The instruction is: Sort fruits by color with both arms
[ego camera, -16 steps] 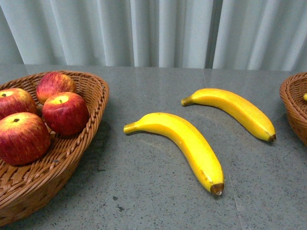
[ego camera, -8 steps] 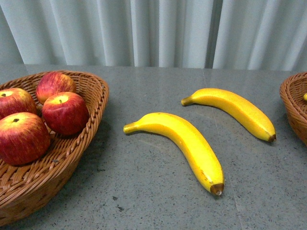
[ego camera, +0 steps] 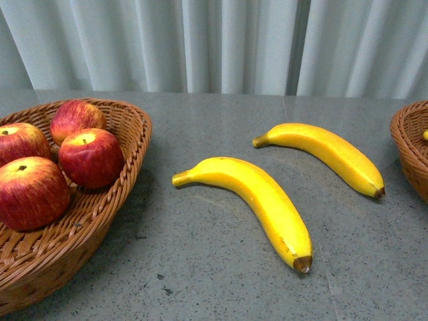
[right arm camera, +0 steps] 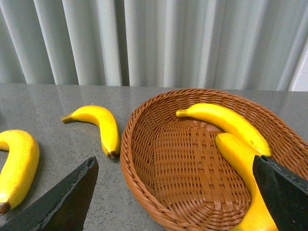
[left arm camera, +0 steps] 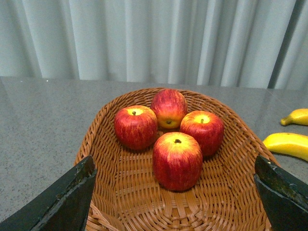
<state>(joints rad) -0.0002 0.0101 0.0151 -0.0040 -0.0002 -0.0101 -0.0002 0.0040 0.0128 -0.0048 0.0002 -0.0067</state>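
Left fingers (left arm camera: 62,202) and right fingers (right arm camera: 62,202) spread wide, empty, mostly cropped; apple basket (ego camera: 127,167) and banana basket (ego camera: 408,144) run off-frame.

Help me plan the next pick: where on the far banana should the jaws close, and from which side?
Probably grip the far banana at its thick middle, coming straight down, jaws across its width. It lies flat on the table, clear of the other banana, and its ends taper.
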